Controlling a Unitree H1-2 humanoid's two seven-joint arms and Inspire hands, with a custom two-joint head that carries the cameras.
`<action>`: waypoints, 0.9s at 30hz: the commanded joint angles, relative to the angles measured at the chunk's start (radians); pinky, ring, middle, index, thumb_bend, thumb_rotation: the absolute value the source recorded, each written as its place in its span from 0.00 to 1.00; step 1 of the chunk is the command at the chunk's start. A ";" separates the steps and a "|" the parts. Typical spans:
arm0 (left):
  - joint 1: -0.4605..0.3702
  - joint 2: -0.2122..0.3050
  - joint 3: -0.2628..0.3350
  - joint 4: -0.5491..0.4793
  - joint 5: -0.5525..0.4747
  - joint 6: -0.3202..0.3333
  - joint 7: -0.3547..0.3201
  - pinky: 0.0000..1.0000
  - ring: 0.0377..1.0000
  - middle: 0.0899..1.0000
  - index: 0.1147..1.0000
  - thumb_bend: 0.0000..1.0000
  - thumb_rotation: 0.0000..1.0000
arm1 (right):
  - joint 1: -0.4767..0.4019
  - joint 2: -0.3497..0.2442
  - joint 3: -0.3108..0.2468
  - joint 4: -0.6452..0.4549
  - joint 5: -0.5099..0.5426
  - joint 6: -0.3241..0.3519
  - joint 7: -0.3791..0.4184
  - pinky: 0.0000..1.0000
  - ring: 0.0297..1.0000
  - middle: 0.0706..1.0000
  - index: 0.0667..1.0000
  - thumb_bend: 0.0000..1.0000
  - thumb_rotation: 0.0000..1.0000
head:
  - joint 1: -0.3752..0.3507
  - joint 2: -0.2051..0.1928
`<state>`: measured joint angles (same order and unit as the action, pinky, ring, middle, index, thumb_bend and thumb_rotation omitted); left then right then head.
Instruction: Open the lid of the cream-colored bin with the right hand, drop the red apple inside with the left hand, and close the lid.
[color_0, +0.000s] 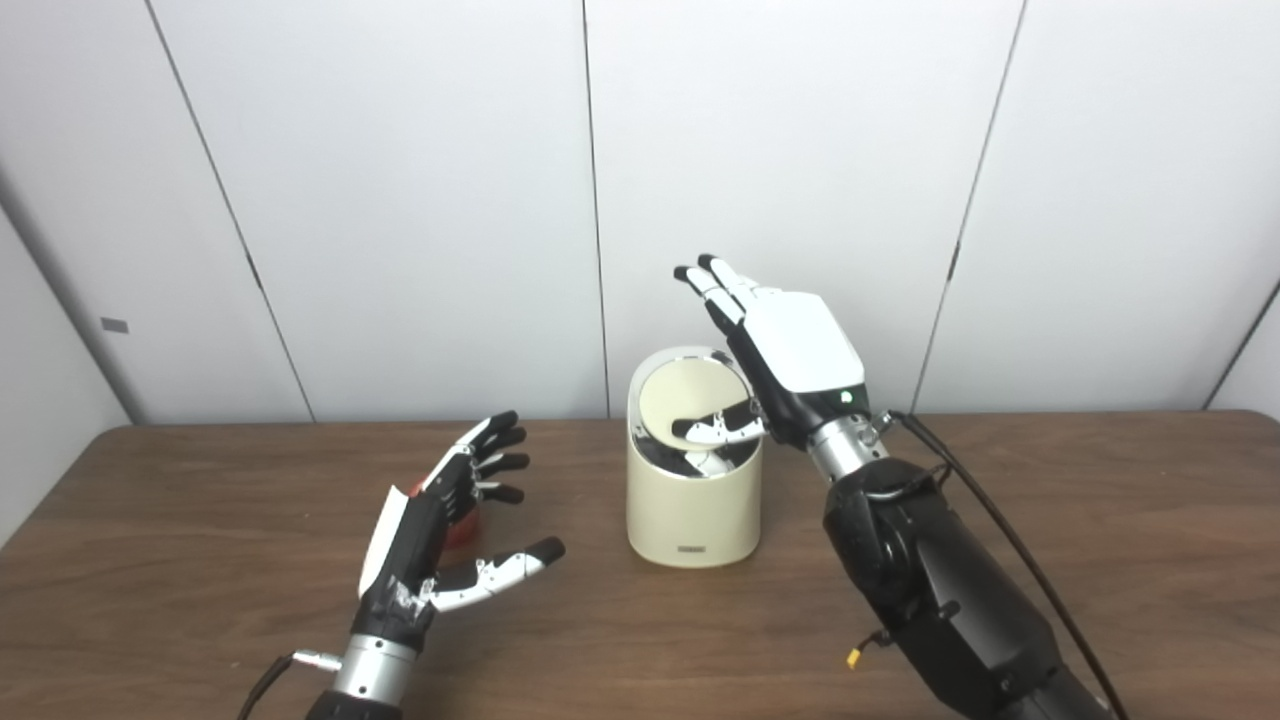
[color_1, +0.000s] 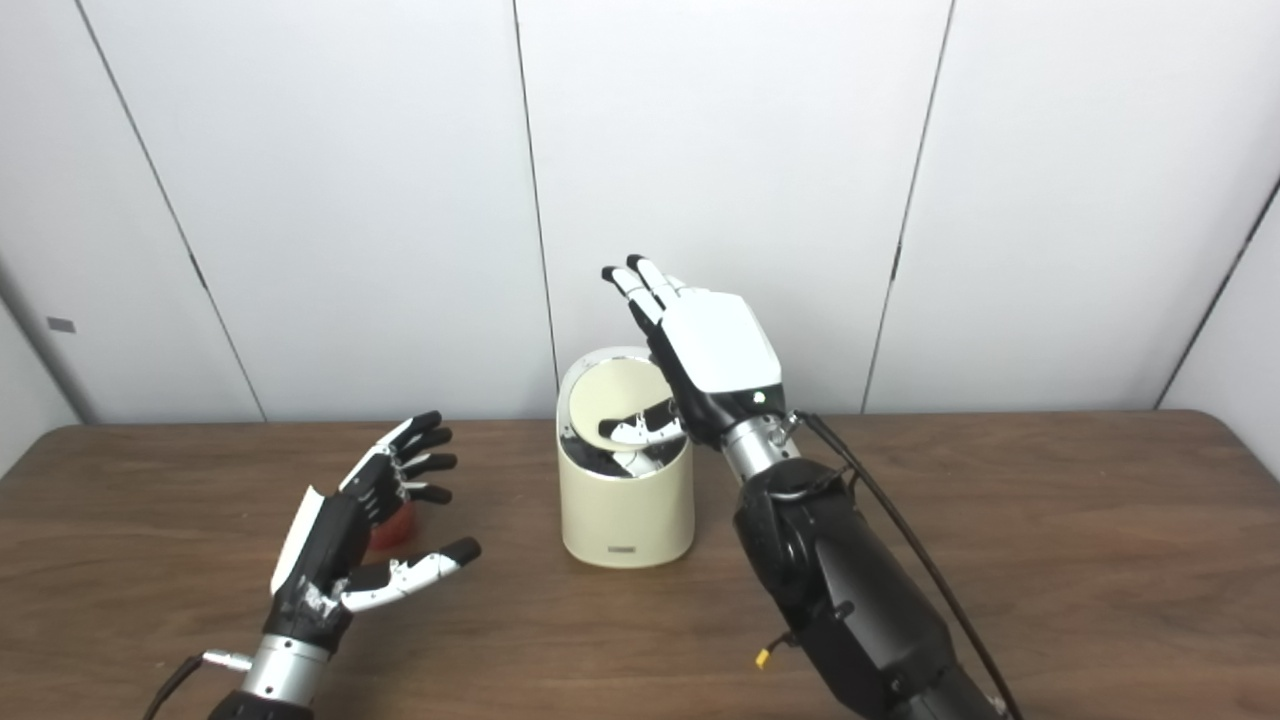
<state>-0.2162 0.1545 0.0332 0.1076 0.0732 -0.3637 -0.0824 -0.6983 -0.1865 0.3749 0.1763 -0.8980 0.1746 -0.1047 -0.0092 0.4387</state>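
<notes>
The cream-colored bin (color_0: 690, 505) stands mid-table with its round swing lid (color_0: 685, 395) shut, hiding the inside. My right hand (color_0: 785, 350) hovers at the bin's right rim, fingers close together and pointing up-left, while its thumb (color_0: 722, 428) lies across the shut lid. The red apple (color_0: 462, 528) rests on the table left of the bin, mostly hidden behind my left hand (color_0: 445, 520). That hand is open, fingers apart around the apple's near side, holding nothing; whether it touches the fruit cannot be seen.
The brown wooden table (color_0: 1100, 520) runs the full width, with white wall panels (color_0: 400, 200) behind. A black cable (color_0: 1000, 530) trails along my right forearm.
</notes>
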 joint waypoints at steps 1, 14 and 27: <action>-0.031 0.008 0.002 -0.021 -0.010 -0.012 0.007 0.65 0.78 0.84 0.89 0.75 0.13 | -0.009 0.024 -0.039 -0.032 0.055 0.024 0.021 0.84 0.89 0.94 0.88 0.92 0.30 | -0.001 0.000; -0.029 0.011 -0.002 -0.017 0.002 -0.015 0.007 0.65 0.77 0.85 0.89 0.74 0.13 | 0.067 0.101 -0.167 -0.078 0.273 0.013 0.021 0.77 0.85 0.88 0.87 0.64 0.58 | -0.003 -0.003; -0.027 0.014 0.000 -0.018 -0.003 -0.017 0.007 0.65 0.78 0.85 0.88 0.74 0.13 | 0.226 0.087 -0.300 -0.180 0.444 -0.078 -0.032 0.67 0.81 0.87 0.86 0.57 0.58 | -0.009 0.000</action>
<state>-0.2150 0.1576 0.0312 0.1077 0.0763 -0.3637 -0.0828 -0.4565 -0.0901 0.0916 0.0260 -0.4739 0.1586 -0.1078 -0.0169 0.4387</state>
